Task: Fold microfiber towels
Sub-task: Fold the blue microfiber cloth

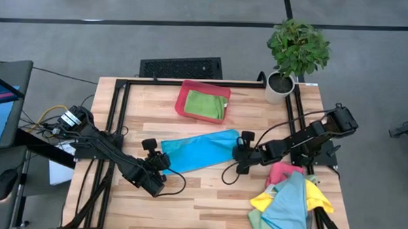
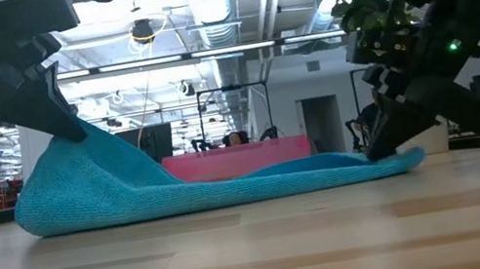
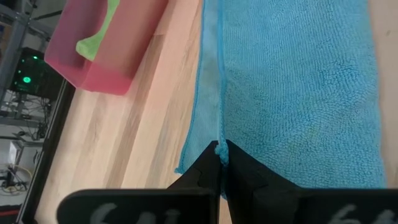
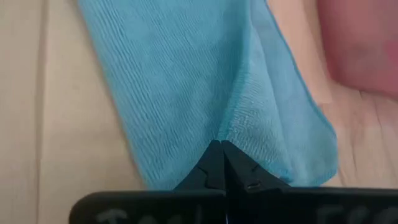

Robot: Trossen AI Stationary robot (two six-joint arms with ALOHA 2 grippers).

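A: The blue towel [image 1: 201, 150] lay centre frame; left gripper [image 1: 159, 162] and right gripper [image 1: 242, 154] each pinched one end.

B: Fold under way; next likely required opening the right gripper.

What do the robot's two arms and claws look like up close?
Both arms are black, built of jointed, boxy segments with black cables looping alongside them. The left arm has yellow and pale wires bunched at its base. The right arm shows small green lights in the low view. The left claw and right claw each have two dark, wedge-shaped fingers tapering to a point, above a black bar with faint white markings.
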